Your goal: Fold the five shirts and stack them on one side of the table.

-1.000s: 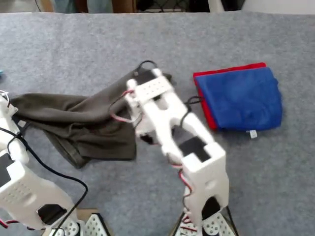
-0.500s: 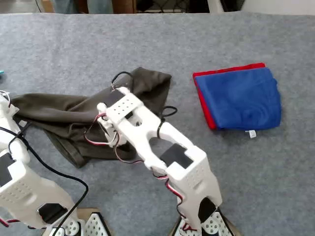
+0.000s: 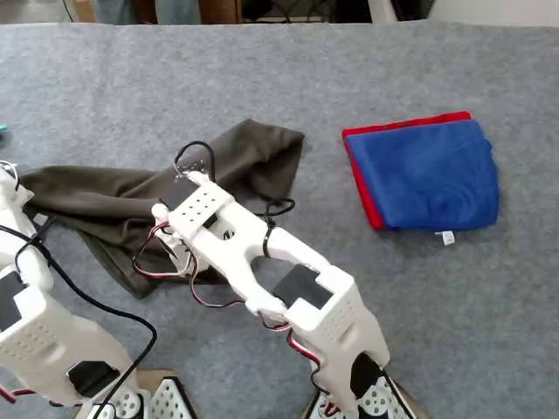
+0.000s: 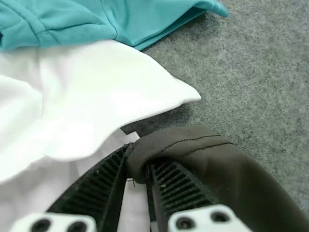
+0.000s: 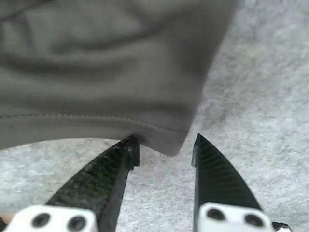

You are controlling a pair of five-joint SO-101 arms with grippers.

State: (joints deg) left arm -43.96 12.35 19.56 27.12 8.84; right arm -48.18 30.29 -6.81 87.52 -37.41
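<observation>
Olive shirt [image 4: 217, 164] (crumpled) clamped by left pincer [image 4: 139, 165].

crumpled shirt [image 3: 105, 205] left of centre, folded stack [image 3: 428, 175] right — well apart

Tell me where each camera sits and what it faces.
High view: fixed overhead, looking down on table, dark shirt, folded stack; left arm, right arm show.
Left wrist view: on left wrist, facing left end effector shut on dark shirt, near white shirt.
Right wrist view: on right wrist, facing right end effector, open at the shirt's hem.
All share the dark shirt.
</observation>
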